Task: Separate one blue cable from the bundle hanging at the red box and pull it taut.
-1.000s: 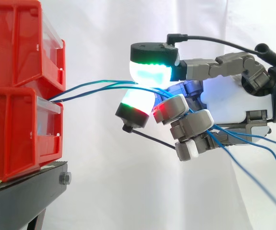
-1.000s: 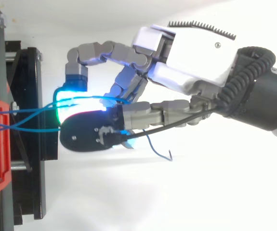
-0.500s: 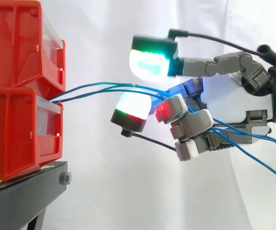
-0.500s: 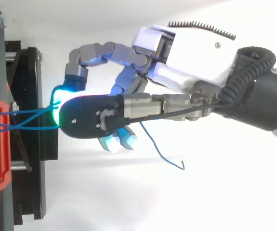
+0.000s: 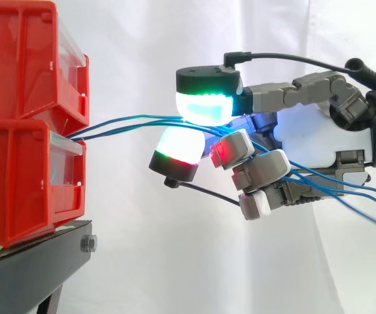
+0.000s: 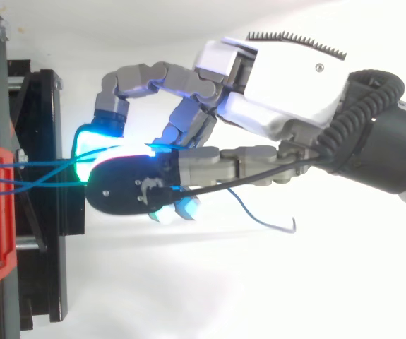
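Surroundings: Two stacked red plastic bins [image 5: 17, 176] stood at the left of the side view on a black metal stand [image 5: 37, 268]. A white curtain [image 5: 142, 275] hung behind everything.
Task thing: A bundle of thin blue cables [image 5: 119, 120] came out at the seam between the upper and lower bin. It ran rightward in a shallow arc rather than a straight line. In the top view the strands crossed one another just off the bin front.
In the way: The hand's own curled lower fingers lay across the cables' path behind the glowing pads. The strands threaded among them and were partly hidden there.
Loose ends: The cables' free ends [image 5: 371, 196] trailed past the palm toward the right edge, sagging. In the top view one end curled out beside the hand.
Arm: It entered from the right with the wrist about level and the palm turned toward the bins.
Hand: The hand [image 5: 318, 140] was near the bins but apart from them.
Fingertips: One extended finger reached forward on top, its white-and-green pad [image 5: 204, 106] resting on the cables. An opposing pad, white with a red and green rim, sat just beneath the strands.
Grip: The hand was closed on the thin blue cables, pinching them between the two pads. How many strands lay in the pinch could not be told.
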Motion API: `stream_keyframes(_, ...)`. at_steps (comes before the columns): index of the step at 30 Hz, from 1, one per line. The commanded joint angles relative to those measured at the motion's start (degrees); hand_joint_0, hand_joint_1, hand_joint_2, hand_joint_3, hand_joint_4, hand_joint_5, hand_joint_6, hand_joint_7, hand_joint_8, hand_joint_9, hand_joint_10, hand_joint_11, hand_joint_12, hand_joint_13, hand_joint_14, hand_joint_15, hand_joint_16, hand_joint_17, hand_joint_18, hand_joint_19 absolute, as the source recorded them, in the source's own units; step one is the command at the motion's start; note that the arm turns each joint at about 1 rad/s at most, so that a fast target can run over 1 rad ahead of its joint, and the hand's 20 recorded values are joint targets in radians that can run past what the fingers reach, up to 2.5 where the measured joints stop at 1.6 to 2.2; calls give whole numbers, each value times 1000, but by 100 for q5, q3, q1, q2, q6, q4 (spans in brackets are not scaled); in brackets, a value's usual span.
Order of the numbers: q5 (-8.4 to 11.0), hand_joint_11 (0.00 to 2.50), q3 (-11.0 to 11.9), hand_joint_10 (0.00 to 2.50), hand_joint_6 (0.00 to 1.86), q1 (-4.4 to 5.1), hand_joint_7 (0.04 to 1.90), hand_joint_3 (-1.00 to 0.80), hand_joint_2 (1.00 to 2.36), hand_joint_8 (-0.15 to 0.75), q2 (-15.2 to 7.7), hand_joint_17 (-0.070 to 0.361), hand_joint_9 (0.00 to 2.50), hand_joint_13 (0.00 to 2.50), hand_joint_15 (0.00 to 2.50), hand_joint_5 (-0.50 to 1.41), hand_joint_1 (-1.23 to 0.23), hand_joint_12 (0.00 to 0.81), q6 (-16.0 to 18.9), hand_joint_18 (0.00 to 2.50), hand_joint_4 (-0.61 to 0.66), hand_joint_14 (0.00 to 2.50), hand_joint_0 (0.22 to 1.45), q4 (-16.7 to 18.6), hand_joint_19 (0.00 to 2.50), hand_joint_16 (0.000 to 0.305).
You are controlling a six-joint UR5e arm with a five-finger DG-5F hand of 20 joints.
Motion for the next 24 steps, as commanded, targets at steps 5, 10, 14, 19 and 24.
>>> stream_keyframes(5,8,1114,0,26,504,9,1236,-500,1000,333,-1,113,1257,1364,1231,-99,-490,395,-36,1061,246,29,608,0,863,50)
stream_keyframes(10,26,1112,0,26,504,9,1236,-445,1006,331,8,114,1264,1376,1234,-97,-474,392,-36,1070,236,27,639,0,863,50)
stream_keyframes(14,69,1112,0,26,504,18,1207,-212,1022,331,-1,114,1263,1379,1227,-106,-578,385,-28,1069,227,27,697,-9,848,51)
stream_keyframes(19,69,1135,0,26,503,18,1148,-162,1022,326,-1,114,1238,1367,1230,-128,-632,386,-36,1062,241,27,709,-18,853,51)
stream_keyframes(24,69,1138,0,26,503,18,1144,-249,1019,327,8,115,1227,1364,1214,-131,-649,394,-36,1065,249,27,702,0,837,51)
